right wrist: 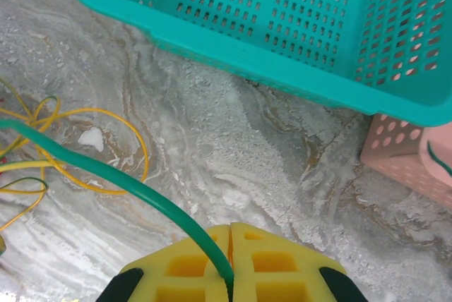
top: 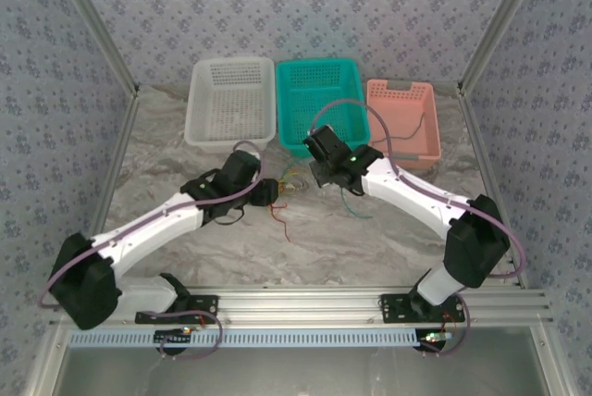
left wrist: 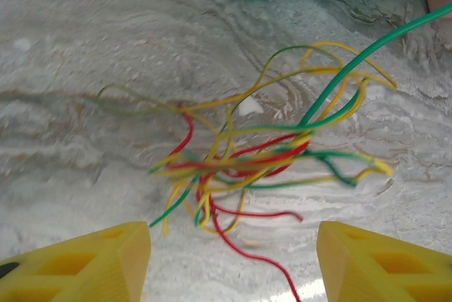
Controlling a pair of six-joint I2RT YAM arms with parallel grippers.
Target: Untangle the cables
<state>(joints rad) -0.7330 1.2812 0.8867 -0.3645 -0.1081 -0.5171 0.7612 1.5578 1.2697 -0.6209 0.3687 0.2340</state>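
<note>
The cables (left wrist: 261,161) lie as a loose tangle of yellow, green and red wires on the marbled table, just ahead of my left gripper (left wrist: 233,267). Its yellow fingers (left wrist: 85,267) stand wide apart and hold nothing; one red strand trails on the table between them. A green cable (right wrist: 106,171) rises out of the tangle toward the upper right, and my right gripper (right wrist: 231,245) is shut on it. In the top view the tangle (top: 287,188) sits mid-table between the left gripper (top: 270,191) and the right gripper (top: 313,174).
Three baskets stand in a row at the back: white (top: 199,109), teal (top: 319,62) and pink (top: 400,84). The teal basket's wall (right wrist: 282,76) is close ahead of the right gripper, with the pink basket (right wrist: 402,161) beside it. Metal frame posts flank the table.
</note>
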